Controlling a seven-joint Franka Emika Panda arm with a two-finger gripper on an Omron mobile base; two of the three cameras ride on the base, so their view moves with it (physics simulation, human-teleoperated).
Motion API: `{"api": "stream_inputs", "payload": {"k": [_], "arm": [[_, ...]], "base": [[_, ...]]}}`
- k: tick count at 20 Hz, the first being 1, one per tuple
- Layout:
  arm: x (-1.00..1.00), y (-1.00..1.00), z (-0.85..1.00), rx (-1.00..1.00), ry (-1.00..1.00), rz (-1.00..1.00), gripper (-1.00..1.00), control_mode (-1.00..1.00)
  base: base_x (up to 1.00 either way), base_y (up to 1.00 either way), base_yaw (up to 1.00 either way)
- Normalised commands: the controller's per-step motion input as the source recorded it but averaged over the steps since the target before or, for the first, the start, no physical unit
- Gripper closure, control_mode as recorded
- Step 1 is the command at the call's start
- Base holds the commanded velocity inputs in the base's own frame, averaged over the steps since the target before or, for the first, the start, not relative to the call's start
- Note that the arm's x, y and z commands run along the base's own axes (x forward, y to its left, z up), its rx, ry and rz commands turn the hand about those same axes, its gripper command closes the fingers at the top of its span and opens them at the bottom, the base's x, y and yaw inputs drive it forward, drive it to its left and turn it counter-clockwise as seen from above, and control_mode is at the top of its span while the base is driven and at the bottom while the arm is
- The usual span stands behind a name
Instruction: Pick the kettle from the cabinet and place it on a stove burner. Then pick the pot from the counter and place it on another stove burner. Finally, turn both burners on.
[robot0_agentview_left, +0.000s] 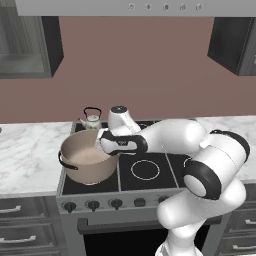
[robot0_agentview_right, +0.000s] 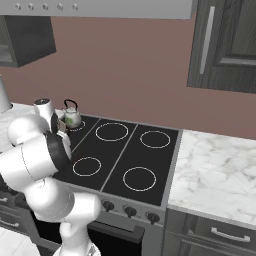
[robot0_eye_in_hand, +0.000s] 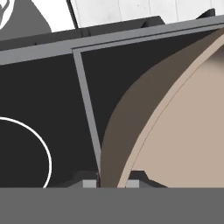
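The large tan pot (robot0_agentview_left: 87, 160) stands on the front left of the black cooktop (robot0_agentview_left: 145, 186). My gripper (robot0_agentview_left: 102, 141) reaches down to its right rim. In the hand view the gripper (robot0_eye_in_hand: 111, 181) is shut on the pot (robot0_eye_in_hand: 183, 131), with one finger tip on each side of its wall. The small floral kettle (robot0_agentview_left: 92, 120) stands upright on the back left burner, just behind the pot, and also appears past my arm as the kettle (robot0_agentview_right: 72, 116). The dark cabinet (robot0_agentview_right: 225, 45) with a silver bar handle hangs at the upper right.
White burner rings (robot0_agentview_right: 139, 178) mark the bare part of the cooktop (robot0_agentview_right: 120, 155), and a row of dark knobs (robot0_agentview_left: 92, 204) runs along its front. White marble counter (robot0_agentview_left: 25, 150) lies on both sides. An open wall cabinet (robot0_agentview_left: 25, 45) hangs at the upper left.
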Motion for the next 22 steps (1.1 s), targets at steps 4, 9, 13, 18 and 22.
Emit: {"api": "stream_inputs", "payload": {"k": [4, 9, 13, 18, 22], "arm": [[-0.03, 0.00, 0.00, 0.00, 0.00, 0.00, 1.00, -1.00], [-0.05, 0.00, 0.00, 0.00, 0.00, 0.02, 1.00, -1.00], [-0.01, 0.08, 0.00, -0.01, 0.00, 0.01, -1.00, -1.00], [0.00, 0.04, 0.00, 0.00, 0.00, 0.01, -1.00, -1.00], [0.00, 0.02, 0.01, 0.00, -0.02, 0.03, -1.00, -1.00]], "base": [[0.00, 0.00, 0.00], [0.00, 0.00, 0.00], [0.00, 0.00, 0.00], [0.00, 0.00, 0.00], [0.00, 0.00, 0.00]]}}
